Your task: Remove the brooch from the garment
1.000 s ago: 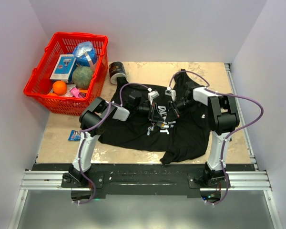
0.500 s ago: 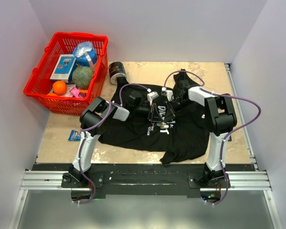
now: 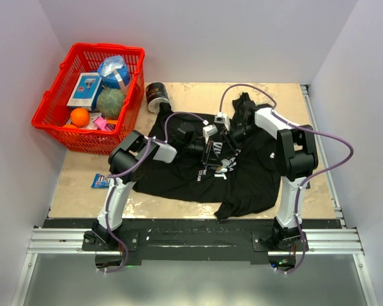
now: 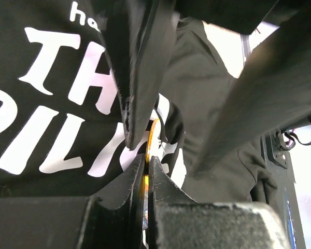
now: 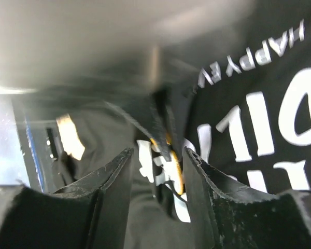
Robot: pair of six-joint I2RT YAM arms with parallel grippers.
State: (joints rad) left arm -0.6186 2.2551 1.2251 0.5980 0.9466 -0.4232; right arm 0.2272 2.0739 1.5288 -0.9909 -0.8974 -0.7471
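The garment, a black T-shirt (image 3: 191, 169) with white lettering, lies spread on the table. Both grippers meet over its chest print. My left gripper (image 4: 146, 165) is shut on the brooch (image 4: 152, 136), a thin gold-edged piece seen edge-on and still against the shirt (image 4: 52, 78). My right gripper (image 5: 158, 162) is open, its fingers (image 5: 110, 179) standing on either side of the brooch (image 5: 177, 169) and the tips of the left gripper. In the top view the left gripper (image 3: 210, 143) and right gripper (image 3: 226, 135) nearly touch, and the brooch is hidden between them.
A red basket (image 3: 51, 105) with a ball, an orange and boxes stands at the back left. A dark can (image 3: 157, 95) lies beside it near the shirt's edge. A small blue packet (image 3: 100, 182) lies left of the shirt.
My right gripper has opened around the left gripper's tips. The left gripper has shifted slightly right, and the chest fabric has bunched with it.
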